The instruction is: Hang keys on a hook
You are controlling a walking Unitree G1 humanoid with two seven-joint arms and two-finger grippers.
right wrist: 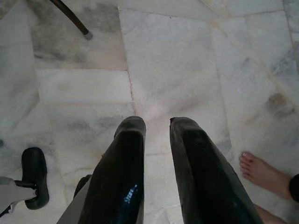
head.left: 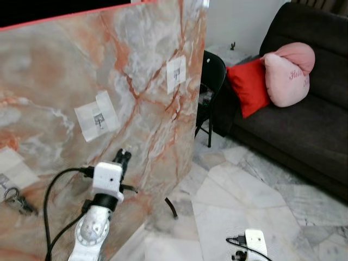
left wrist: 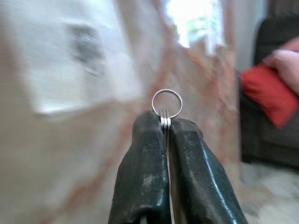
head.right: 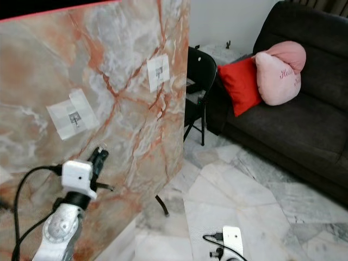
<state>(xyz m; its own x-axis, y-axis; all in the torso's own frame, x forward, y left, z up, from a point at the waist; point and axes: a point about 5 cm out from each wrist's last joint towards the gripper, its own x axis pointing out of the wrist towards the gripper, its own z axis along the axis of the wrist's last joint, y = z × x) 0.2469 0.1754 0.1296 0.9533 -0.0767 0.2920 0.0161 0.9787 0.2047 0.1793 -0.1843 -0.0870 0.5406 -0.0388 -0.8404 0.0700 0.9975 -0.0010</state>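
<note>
We read this as the carry step: left gripper, low left in the head view, pinches the key ring by its keys before the marble panel; next we must thread it onto the hook.

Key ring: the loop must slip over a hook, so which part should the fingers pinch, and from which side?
Pinch the key ring by its stacked keys, from below, as the left gripper does now. Fingers shut on the keys leave the round opening free above the tips, facing the hook. The right gripper hangs idle.
</note>
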